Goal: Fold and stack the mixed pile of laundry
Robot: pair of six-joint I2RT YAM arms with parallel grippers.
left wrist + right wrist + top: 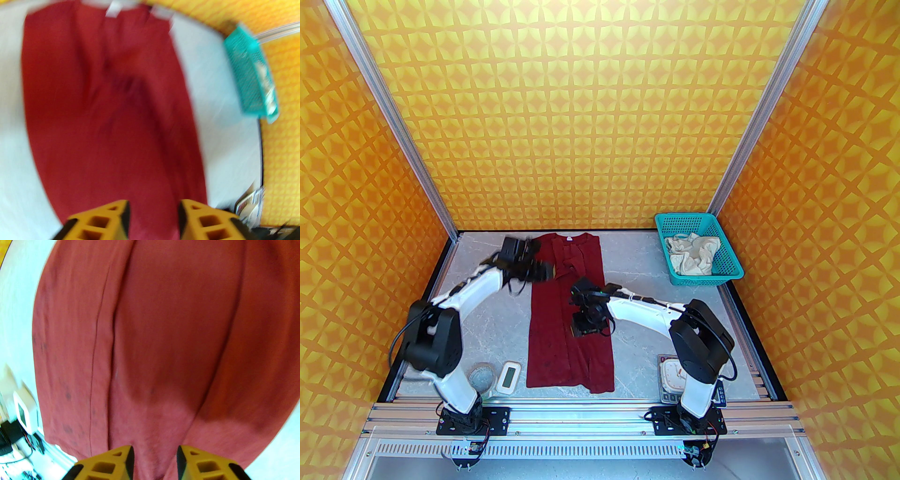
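The dark red shirt (553,337) lies flat on the table as a long narrow strip, its sides folded in and its collar toward the back wall. My left gripper (543,272) hovers, blurred, at the shirt's upper left edge. In the left wrist view its jaws (153,206) stand open over the shirt (105,117), holding nothing. My right gripper (585,329) hangs over the middle of the shirt. It is open (154,451), with the red cloth (164,333) showing through the gap. The cream-white shorts (691,255) lie crumpled in the teal basket (684,218).
The teal basket (250,75) stands at the back right corner. A white timer-like device (508,377) and a round grey object (482,375) sit near the front edge left of the shirt. A small scale-like device (670,375) sits by the right arm's base.
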